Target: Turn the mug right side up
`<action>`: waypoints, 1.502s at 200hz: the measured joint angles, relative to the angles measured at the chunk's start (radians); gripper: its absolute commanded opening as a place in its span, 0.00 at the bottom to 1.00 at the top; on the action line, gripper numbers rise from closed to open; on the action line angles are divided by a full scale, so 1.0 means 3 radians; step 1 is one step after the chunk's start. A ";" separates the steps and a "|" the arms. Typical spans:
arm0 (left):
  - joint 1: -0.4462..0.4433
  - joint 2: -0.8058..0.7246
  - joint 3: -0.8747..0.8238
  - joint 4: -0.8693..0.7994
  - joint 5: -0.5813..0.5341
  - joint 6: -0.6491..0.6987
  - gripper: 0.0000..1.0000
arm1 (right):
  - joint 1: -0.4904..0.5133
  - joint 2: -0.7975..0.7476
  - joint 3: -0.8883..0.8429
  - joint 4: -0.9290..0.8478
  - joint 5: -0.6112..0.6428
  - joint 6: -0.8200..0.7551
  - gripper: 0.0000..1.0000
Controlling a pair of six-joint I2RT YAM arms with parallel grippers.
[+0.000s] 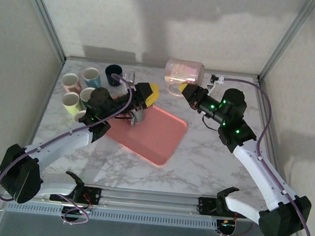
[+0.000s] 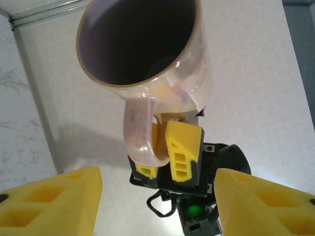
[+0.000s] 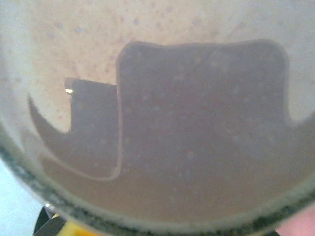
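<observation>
A glossy pink mug (image 1: pixel 183 71) hangs in the air over the back of the table, lying on its side. In the left wrist view its dark mouth (image 2: pixel 140 42) faces the camera and its handle (image 2: pixel 140 140) points down. My right gripper (image 1: pixel 186 90) is shut on that handle, and its yellow fingers (image 2: pixel 183 150) pinch the loop from both sides. The mug's wall (image 3: pixel 157 98) sits close against the right wrist camera. My left gripper (image 1: pixel 151 92) hovers over the tray's back corner, aimed at the mug. It is open, with its yellow fingers (image 2: pixel 49 204) wide apart and nothing between them.
A pink tray (image 1: pixel 158 135) lies in the middle of the marble table, with a small grey thing (image 1: pixel 137 116) standing at its back-left corner. Several small cups (image 1: pixel 79 91) cluster at the back left. Enclosure walls and metal posts bound the table.
</observation>
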State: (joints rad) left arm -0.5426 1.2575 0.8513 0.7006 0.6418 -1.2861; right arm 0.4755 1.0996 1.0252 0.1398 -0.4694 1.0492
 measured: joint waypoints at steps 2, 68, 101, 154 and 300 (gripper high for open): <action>-0.0003 0.0003 0.0001 0.0008 -0.0008 0.0004 0.62 | 0.0000 0.0000 0.0000 0.0015 -0.0003 0.0009 0.00; -0.0151 0.0025 0.0018 0.0148 -0.0193 0.0114 0.61 | -0.0031 0.0200 -0.0004 0.0430 -0.0248 0.0326 0.00; -0.0154 0.0062 0.0018 0.0200 -0.0212 0.0120 0.60 | -0.0045 0.0285 -0.0041 0.0612 -0.0301 0.0496 0.00; -0.0154 0.0314 0.0136 0.0287 -0.0211 0.0108 0.59 | -0.0045 0.0393 -0.0069 0.0872 -0.0409 0.0726 0.00; -0.0172 0.0779 0.0563 0.0454 -0.0145 -0.0100 0.00 | -0.0088 0.0387 -0.0196 0.1062 -0.0526 0.0731 0.00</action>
State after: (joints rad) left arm -0.5941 1.4914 1.0203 0.8368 0.5983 -1.3163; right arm 0.4492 1.2156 0.9665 0.4583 -0.6273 1.2686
